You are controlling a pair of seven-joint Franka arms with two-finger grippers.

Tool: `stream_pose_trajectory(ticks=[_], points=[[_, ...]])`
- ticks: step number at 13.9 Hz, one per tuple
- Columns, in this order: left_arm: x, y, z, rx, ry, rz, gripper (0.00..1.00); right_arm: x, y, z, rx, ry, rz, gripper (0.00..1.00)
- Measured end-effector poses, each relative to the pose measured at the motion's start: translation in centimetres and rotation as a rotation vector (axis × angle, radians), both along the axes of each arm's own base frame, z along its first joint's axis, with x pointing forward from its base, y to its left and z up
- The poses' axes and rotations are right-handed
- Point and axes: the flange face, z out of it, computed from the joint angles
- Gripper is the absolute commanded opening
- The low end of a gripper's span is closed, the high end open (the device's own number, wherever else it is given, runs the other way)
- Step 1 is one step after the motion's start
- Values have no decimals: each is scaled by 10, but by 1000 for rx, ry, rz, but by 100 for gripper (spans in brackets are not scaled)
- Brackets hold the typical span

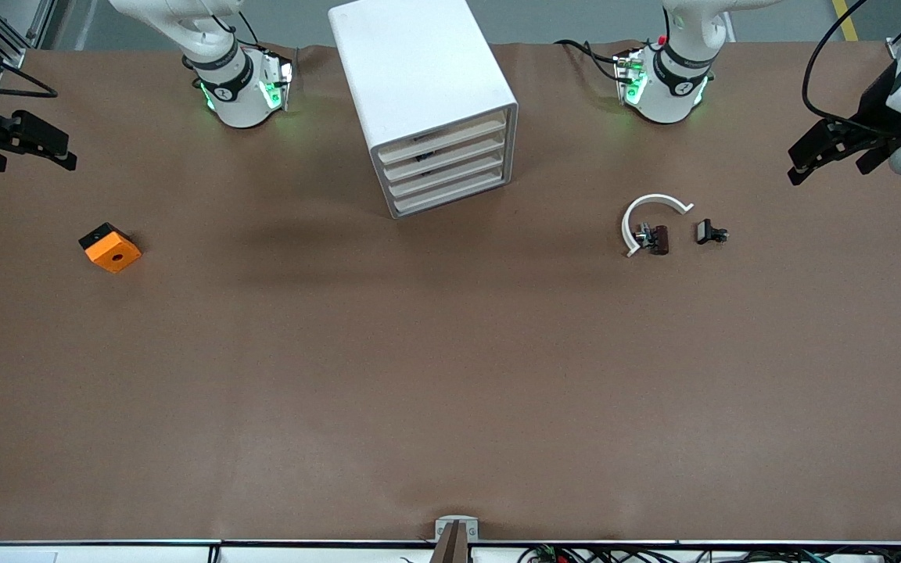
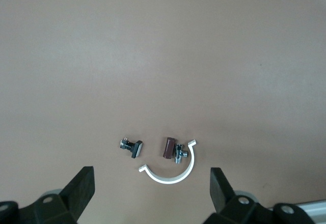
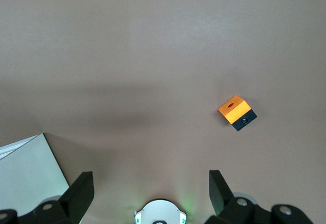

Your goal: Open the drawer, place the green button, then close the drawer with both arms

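The white cabinet [image 1: 419, 70] stands at the back middle of the table, between the two arm bases. Its four cream-fronted drawers [image 1: 446, 160] are all shut. A corner of the cabinet shows in the right wrist view [image 3: 25, 175]. No green-capped button shows in any view. My left gripper [image 1: 830, 163] is open and empty, up in the air at the left arm's end of the table; in its wrist view [image 2: 151, 172] it looks down on small parts. My right gripper [image 1: 32, 156] is open and empty at the right arm's end [image 3: 150, 175].
An orange square block with a hole [image 1: 110, 247] [image 3: 237, 112] lies toward the right arm's end. A white curved strip [image 1: 650, 211] [image 2: 173, 175] with a brown part [image 2: 169, 147] and a small black part [image 1: 710, 232] [image 2: 132, 147] lies toward the left arm's end.
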Motion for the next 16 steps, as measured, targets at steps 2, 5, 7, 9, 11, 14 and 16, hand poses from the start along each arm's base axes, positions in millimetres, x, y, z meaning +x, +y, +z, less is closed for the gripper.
stream_pose_trajectory(ticks=[2,5,7,9,11,14,16], points=[[0,2,8,-2,24,-12,100,0,0,0,0,0,0,100],[13,2,5,-8,53,-35,100,0,0,0,0,-1,0,100],[20,3,-2,-10,68,-64,100,0,0,0,0,-1,0,100],[25,4,-8,-11,80,-102,100,0,0,1,0,-1,0,100],[27,5,-9,-11,84,-128,100,0,0,1,0,-2,0,100],[28,7,-4,-11,72,-131,100,0,0,1,0,-3,0,100],[28,8,1,1,64,-130,100,0,0,2,0,-4,0,100]])
